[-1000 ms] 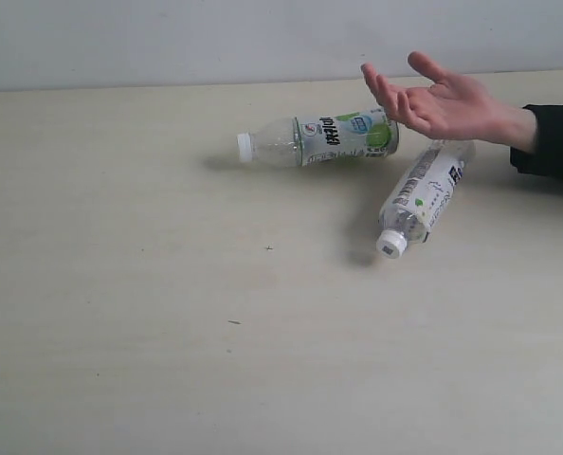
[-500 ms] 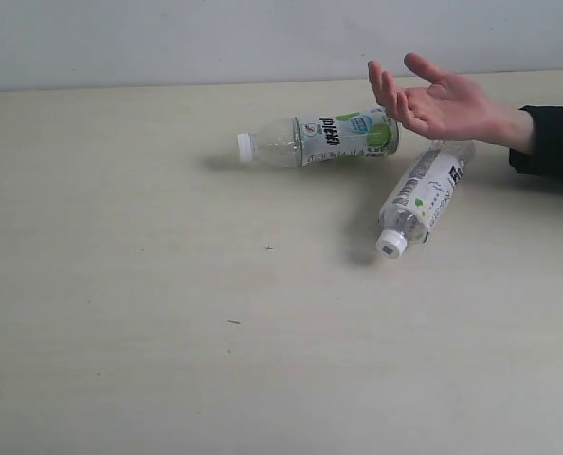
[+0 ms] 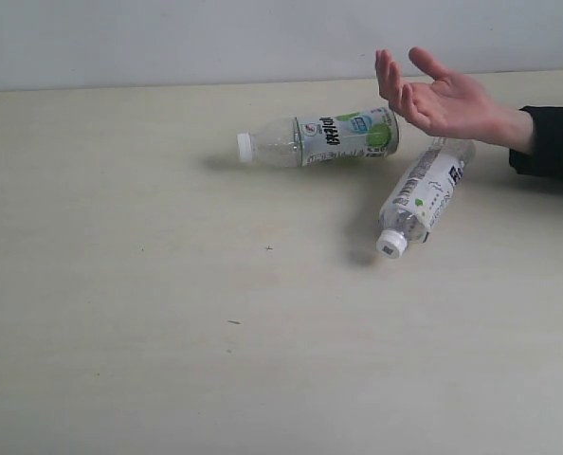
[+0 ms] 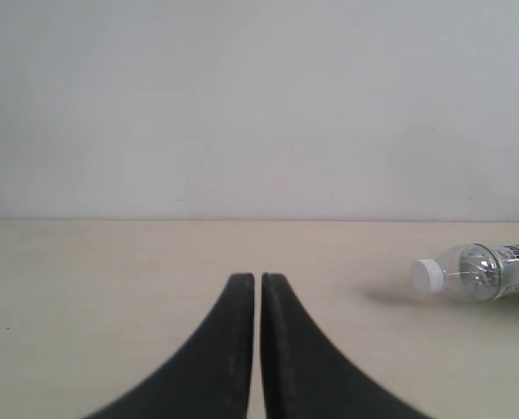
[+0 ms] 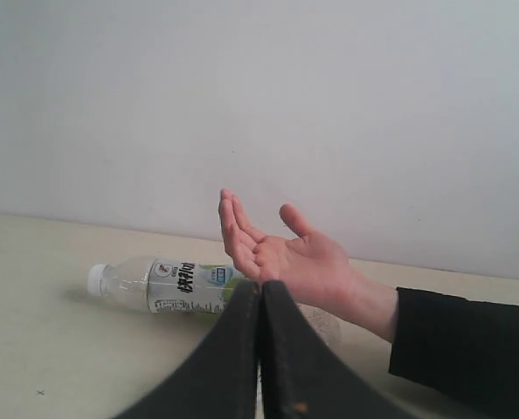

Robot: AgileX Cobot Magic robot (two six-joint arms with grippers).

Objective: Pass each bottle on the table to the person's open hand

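Table (image 3: 120, 360): a broad, flat, pale beige top that bore a few tiny dark specks (image 3: 268, 248). Two items lay on it. One green-white label bottle (image 3: 331, 138) lay on its side, white cap leftward in the exterior view. One white-label bottle (image 3: 419, 197) lay on its side, white cap toward the near edge. Their bases lay near each other.
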